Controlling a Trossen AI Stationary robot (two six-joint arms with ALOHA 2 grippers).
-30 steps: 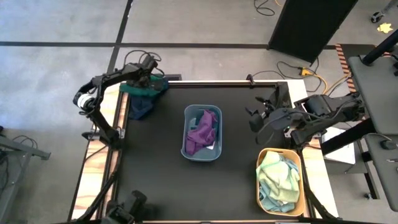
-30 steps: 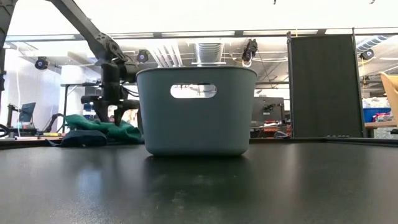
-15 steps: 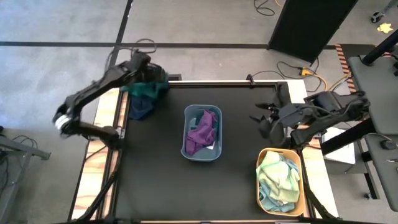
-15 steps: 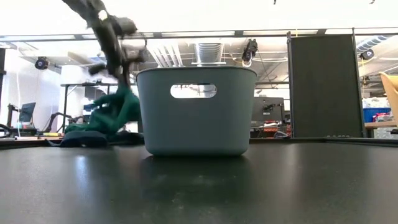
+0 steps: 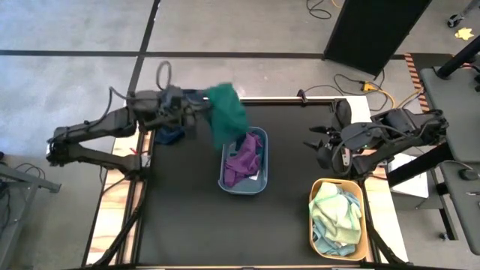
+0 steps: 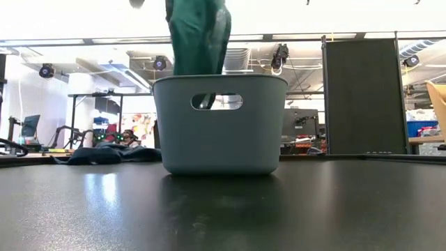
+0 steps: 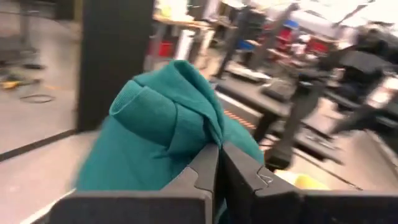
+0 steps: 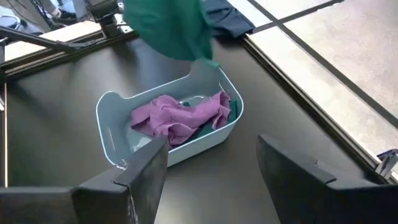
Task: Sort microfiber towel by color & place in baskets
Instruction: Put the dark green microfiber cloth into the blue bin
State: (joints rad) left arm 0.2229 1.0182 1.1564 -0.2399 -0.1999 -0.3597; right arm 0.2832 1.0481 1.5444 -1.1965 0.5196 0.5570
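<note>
Now, grey-blue basket (image 5: 243,162): mid-bench, holding a purple towel (image 5: 243,158).
Dark green towel (image 5: 226,114): hanging over the basket's far end.
Left gripper (image 5: 196,114): fingers clamped on the green towel.
Right gripper (image 5: 318,146): fingers apart, near bench's right edge.

From my remote seat the room looks like a regular workshop. The black tabletop (image 5: 187,217) sits on a grey concrete floor (image 5: 67,82) crossed by dark tape lines (image 5: 75,52). A tall dark panel (image 6: 365,96) stands beyond the tabletop's far right corner, with a yellow cable (image 5: 373,87) coiled on the floor near its base. Wooden boards (image 5: 121,187) run along the tabletop's left edge. Looking level across, I see bright ceiling light, a ribbed duct (image 6: 235,58), and cluttered workbenches (image 6: 83,125) far back.
</note>
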